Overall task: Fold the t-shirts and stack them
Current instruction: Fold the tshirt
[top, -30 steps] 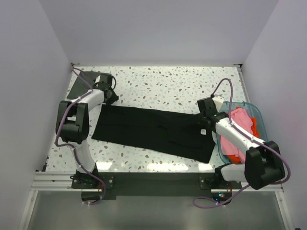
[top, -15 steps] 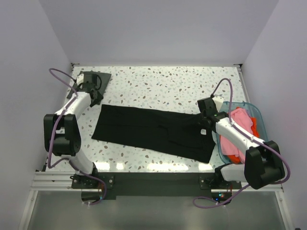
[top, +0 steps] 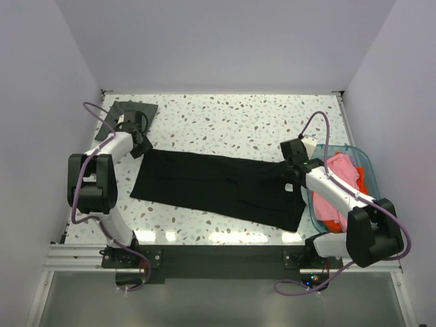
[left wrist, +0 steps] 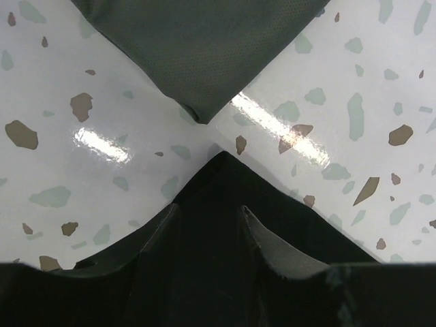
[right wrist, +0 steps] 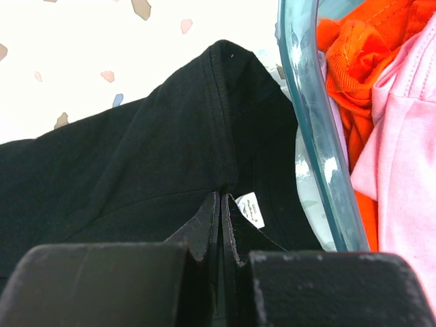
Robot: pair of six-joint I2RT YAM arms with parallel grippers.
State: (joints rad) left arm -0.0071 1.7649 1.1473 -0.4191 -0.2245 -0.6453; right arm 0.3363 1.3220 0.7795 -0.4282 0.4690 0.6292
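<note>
Top view gives the layout: 2 arms, 1 speckled table (top: 225, 119), and 4 shirts by our count. That's 1 black t-shirt (top: 211, 184) spread flat across mid-table, 1 dark grey t-shirt (top: 129, 112) folded square in the far-L corner, plus 1 pink t-shirt (top: 344, 174) and 1 orange t-shirt (top: 330, 221) bunched together at the R edge. Wrist cams add what the top view can't. L wrist cam shows the grey corner and the black corner pointing at each other, near but apart, w/ bare table between. R wrist cam shows 1 clear blue bin (right wrist: 317, 129) holding the pink and orange, and 1 small white tag (right wrist: 251, 210) inside the black neck, w/ the neck edge just beside the bin wall. The left gripper (left wrist: 208, 210) has its fingers spread at the black shirt's far-L corner; cloth lies under and between them, not nipped as far as we see. The right gripper (right wrist: 220, 204) has its fingers pressed together on a ridge of black cloth — at the shirt's R end, by the bin.
</note>
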